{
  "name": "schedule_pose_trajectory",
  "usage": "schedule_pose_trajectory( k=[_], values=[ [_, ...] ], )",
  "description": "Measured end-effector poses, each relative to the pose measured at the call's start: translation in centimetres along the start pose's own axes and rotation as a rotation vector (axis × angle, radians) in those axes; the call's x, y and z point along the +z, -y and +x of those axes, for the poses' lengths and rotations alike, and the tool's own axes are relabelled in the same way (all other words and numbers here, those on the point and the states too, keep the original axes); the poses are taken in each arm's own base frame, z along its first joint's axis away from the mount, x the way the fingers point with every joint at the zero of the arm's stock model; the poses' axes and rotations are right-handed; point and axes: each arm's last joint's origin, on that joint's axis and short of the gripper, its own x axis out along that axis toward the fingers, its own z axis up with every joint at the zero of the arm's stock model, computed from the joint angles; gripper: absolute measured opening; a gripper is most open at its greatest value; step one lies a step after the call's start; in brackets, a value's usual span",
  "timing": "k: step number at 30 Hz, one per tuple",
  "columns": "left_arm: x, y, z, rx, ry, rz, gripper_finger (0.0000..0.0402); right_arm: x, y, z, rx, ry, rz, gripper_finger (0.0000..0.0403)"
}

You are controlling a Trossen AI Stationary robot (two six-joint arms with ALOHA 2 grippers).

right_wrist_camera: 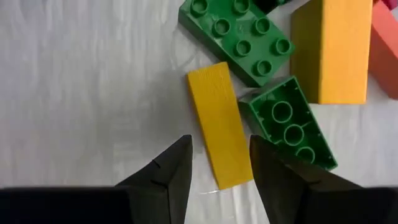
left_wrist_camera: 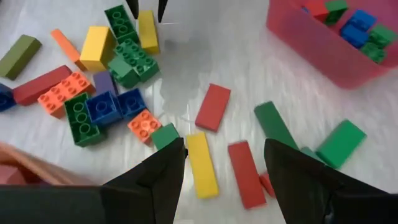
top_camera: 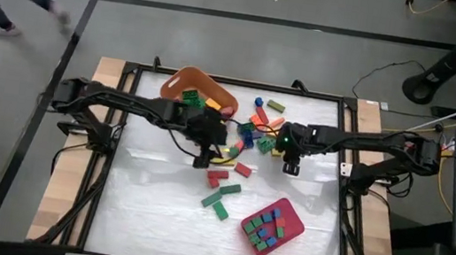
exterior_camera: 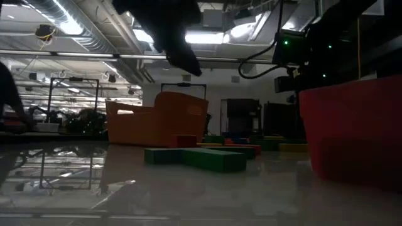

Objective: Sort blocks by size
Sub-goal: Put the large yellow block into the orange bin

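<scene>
Two grippers hover over the middle of the table [top_camera: 144,214], both with fingers parted and nothing between them. The left gripper [left_wrist_camera: 224,165] hangs above a flat yellow bar [left_wrist_camera: 203,163], with a red bar [left_wrist_camera: 245,174] just beside it; its fingers stand wide, apart from both. The right gripper [right_wrist_camera: 221,162] is poised over another long yellow block [right_wrist_camera: 222,124], its fingers partly open on either side of that block's near end, though whether they touch it cannot be told. Beside this yellow block lie two green studded bricks [right_wrist_camera: 239,34] and an orange-yellow block [right_wrist_camera: 329,50].

Most loose blocks [top_camera: 250,131] sit in a heap toward the far edge of the table, between the two grippers. An orange tub [top_camera: 203,84] near the far edge holds a couple of green pieces. A pink-red tray [top_camera: 291,212] toward the near right corner carries small blue, green and red squares. A few red and green bars [top_camera: 221,189] lie between the heap and the tray.
</scene>
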Motion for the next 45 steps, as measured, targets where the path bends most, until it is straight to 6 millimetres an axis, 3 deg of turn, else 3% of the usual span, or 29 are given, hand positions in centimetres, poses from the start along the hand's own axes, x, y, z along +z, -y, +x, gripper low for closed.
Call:
schedule_pose_trajectory(
  k=[10, 16, 28, 45],
  values=[
    [-2.1, 0.6, -4.3, 0.008, 0.087, -0.042, 0.0205, -1.2, -0.2, 1.3, -0.031, 0.006, -0.004, 0.016],
    [-3.3, 1.6, -5.6, -0.01, 0.129, -0.045, 0.0205, -1.5, 0.1, 1.7, -0.057, 0.037, 0.013, 0.016],
    [-4.9, 2.0, -6.0, -0.022, 0.157, -0.113, 0.0205, -0.8, -0.3, 1.0, 0.153, 0.068, 0.037, 0.016],
    [-4.5, 2.0, -6.1, -0.02, 0.194, -0.09, 0.0205, 0.0, 0.1, 1.0, 0.067, 0.138, -0.015, 0.016]
  ],
)
